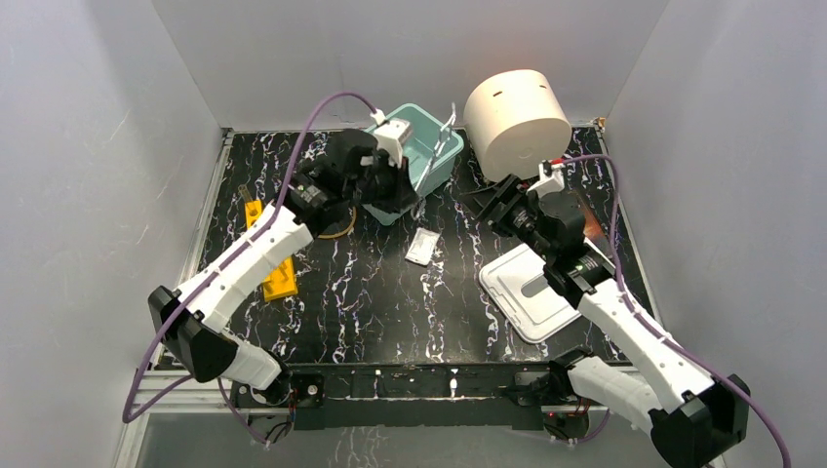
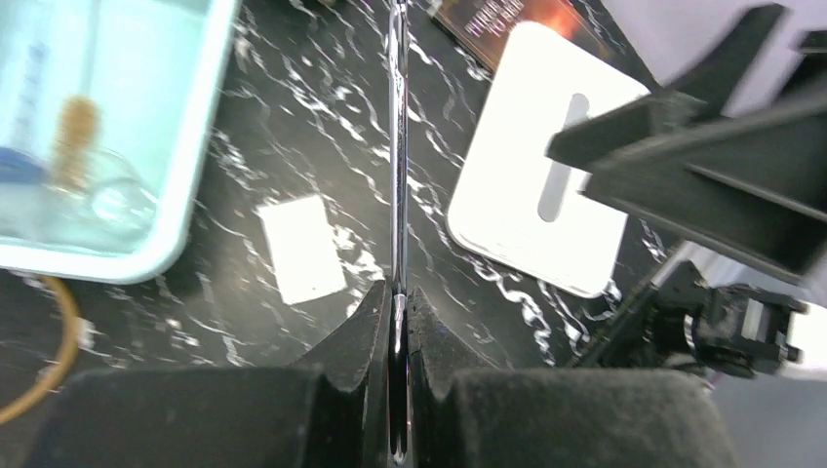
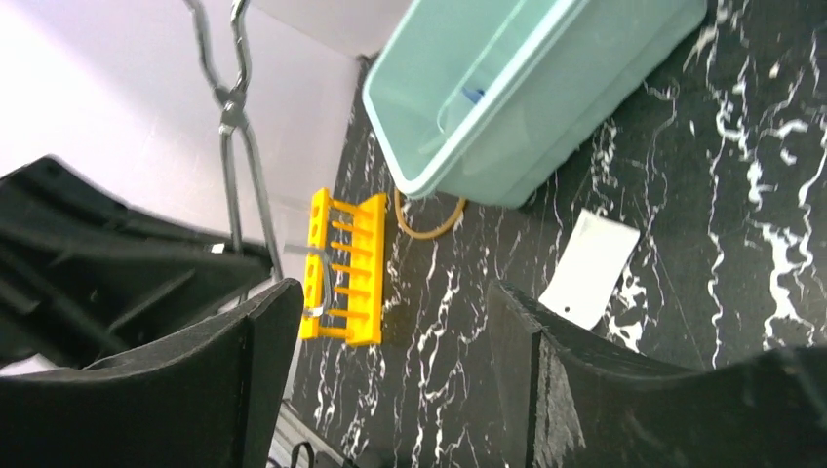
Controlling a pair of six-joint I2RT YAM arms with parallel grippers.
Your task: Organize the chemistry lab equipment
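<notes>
My left gripper (image 2: 395, 292) (image 1: 390, 190) is shut on thin metal tongs (image 2: 397, 146), held edge-on beside the teal bin (image 1: 437, 156). The tongs (image 3: 232, 97) also show in the right wrist view, with their pivot high at the left. My right gripper (image 3: 390, 292) (image 1: 492, 200) is open with nothing between its fingers, just right of the left one. A white flat packet (image 1: 422, 246) (image 2: 302, 249) (image 3: 590, 268) lies on the table between the arms. Amber tubing (image 1: 336, 232) (image 3: 429, 226) curls beside the bin. Inside the bin (image 2: 195, 185) lie a brush (image 2: 76, 136) and clear glassware.
A yellow rack (image 1: 278, 278) (image 3: 346, 268) lies at the left. A white flat plate (image 1: 531, 292) (image 2: 531, 195) sits under the right arm. The big cream cylinder (image 1: 515, 122) stands at the back right. A dark book (image 2: 497, 24) lies near it.
</notes>
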